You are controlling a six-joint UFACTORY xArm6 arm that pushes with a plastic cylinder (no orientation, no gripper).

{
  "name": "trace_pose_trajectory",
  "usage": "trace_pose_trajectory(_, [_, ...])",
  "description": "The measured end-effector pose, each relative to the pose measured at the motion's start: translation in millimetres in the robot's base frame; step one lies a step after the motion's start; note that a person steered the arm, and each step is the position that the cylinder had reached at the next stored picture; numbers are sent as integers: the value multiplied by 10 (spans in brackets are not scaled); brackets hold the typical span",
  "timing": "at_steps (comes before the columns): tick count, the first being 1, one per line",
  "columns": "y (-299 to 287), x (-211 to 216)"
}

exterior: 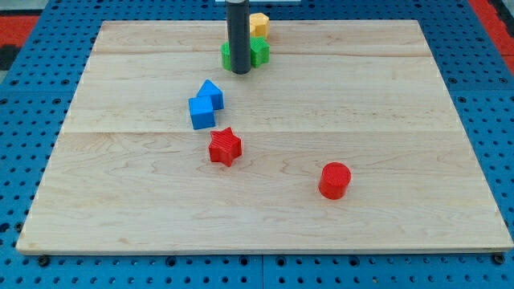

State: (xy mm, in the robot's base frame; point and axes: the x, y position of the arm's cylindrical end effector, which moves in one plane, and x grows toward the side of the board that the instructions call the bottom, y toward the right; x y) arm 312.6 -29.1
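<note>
My dark rod comes down from the view's top, and my tip [240, 71] rests on the wooden board right in front of a green block [258, 53], partly hiding it. It looks to be touching that block or nearly so. A yellow block [259, 24] sits just behind the green one, towards the view's top. Below and left of the tip lie two blue blocks pressed together: a blue cube [201, 112] and a smaller blue block [212, 93]. A red star [225, 147] lies below them. A red cylinder [334, 180] stands at the lower right.
The wooden board [401, 120] lies on a blue pegboard table [32, 128] that surrounds it on all sides. Red areas show at the view's top corners.
</note>
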Motion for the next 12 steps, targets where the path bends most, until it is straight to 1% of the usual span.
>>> trace_pose_trajectory(1, [-1, -5])
trace_pose_trajectory(2, [-153, 77])
trace_pose_trajectory(3, [-483, 156])
trace_pose_trajectory(4, [-718, 543])
trace_pose_trajectory(5, [-574, 1107])
trace_pose_trajectory(6, [-467, 1431])
trace_pose_trajectory(7, [-356, 1534])
trace_pose_trajectory(8, [-86, 1761])
trace_pose_trajectory(9, [-832, 1427])
trace_pose_trajectory(10, [-1078, 1050])
trace_pose_trajectory(11, [-720, 806])
trace_pose_trajectory(12, [-699, 692])
